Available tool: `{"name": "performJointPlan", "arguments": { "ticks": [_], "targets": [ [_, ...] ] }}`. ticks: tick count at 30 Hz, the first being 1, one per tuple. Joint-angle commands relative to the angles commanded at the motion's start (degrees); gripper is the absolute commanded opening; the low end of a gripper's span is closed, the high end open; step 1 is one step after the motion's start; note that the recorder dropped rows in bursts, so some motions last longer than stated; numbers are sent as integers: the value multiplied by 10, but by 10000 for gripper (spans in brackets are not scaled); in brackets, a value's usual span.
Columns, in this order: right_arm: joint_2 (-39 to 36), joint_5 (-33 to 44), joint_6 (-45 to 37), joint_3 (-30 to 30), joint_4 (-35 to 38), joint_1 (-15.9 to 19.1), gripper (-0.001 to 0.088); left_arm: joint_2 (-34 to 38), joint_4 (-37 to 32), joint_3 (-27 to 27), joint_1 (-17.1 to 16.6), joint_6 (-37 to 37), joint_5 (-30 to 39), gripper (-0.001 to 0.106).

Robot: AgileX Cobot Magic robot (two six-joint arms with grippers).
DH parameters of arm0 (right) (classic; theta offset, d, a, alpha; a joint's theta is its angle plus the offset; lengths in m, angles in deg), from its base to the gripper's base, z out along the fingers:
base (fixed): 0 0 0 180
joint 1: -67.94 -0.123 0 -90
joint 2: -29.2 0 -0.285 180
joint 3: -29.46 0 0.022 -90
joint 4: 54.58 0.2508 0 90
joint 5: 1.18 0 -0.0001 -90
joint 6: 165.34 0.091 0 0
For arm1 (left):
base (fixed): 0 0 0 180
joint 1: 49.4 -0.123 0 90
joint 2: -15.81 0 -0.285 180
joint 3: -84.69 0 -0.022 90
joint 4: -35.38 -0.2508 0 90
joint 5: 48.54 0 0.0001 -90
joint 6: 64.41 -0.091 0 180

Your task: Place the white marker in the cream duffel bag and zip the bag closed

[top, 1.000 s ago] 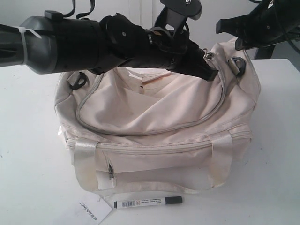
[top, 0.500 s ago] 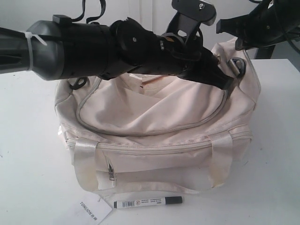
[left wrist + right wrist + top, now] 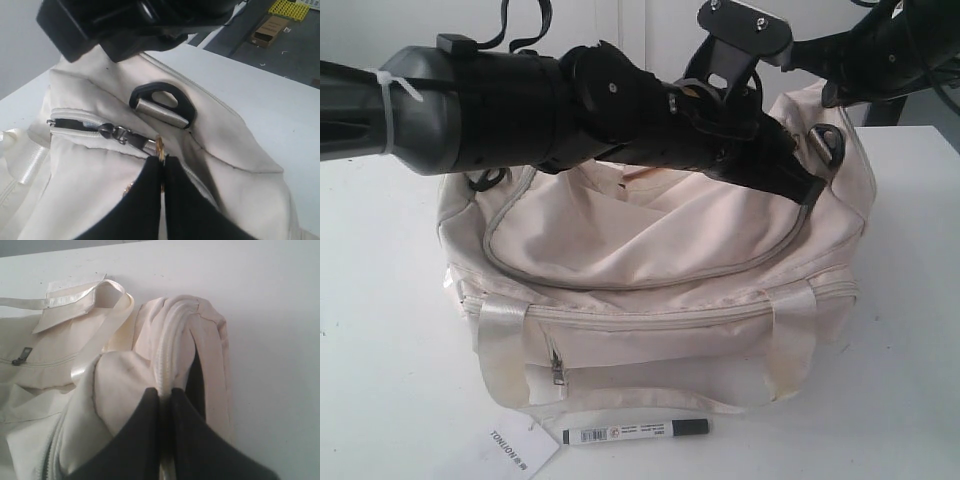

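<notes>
The cream duffel bag (image 3: pixel 640 240) sits mid-table, its long side facing front. The white marker (image 3: pixel 635 432) lies on the table just in front of it, dark cap to the right, untouched. My left gripper (image 3: pixel 808 188) reaches across the bag's top to its right end and is shut on the gold zipper pull (image 3: pixel 160 146). Just behind the pull is the slider (image 3: pixel 116 133), with a short dark gap in the zip beyond it. A black ring (image 3: pixel 162 102) sits beside the pull. My right gripper (image 3: pixel 163 392) is shut on the piped seam at the end of the cream duffel bag (image 3: pixel 125 385).
A white paper tag printed TONLION (image 3: pixel 520 448) lies left of the marker. The left arm's thick body (image 3: pixel 500 100) spans the bag's back. Beyond the table edge, a cardboard box (image 3: pixel 270 30) and a yellow tray (image 3: pixel 295 7) lie on the floor.
My left gripper has slid right and down along the curved top zip towards the bag's right end. The right gripper, bag and marker have stayed put.
</notes>
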Motion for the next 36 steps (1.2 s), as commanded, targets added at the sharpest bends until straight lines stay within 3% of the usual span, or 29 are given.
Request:
{"name": "performJointPlan", "arguments": {
  "ticks": [16, 36],
  "targets": [
    [0, 0, 0, 0, 0, 0, 0, 0, 0, 0, 0, -8, 68, 0],
    [0, 0, 0, 0, 0, 0, 0, 0, 0, 0, 0, -111, 157, 0]
  ]
}}
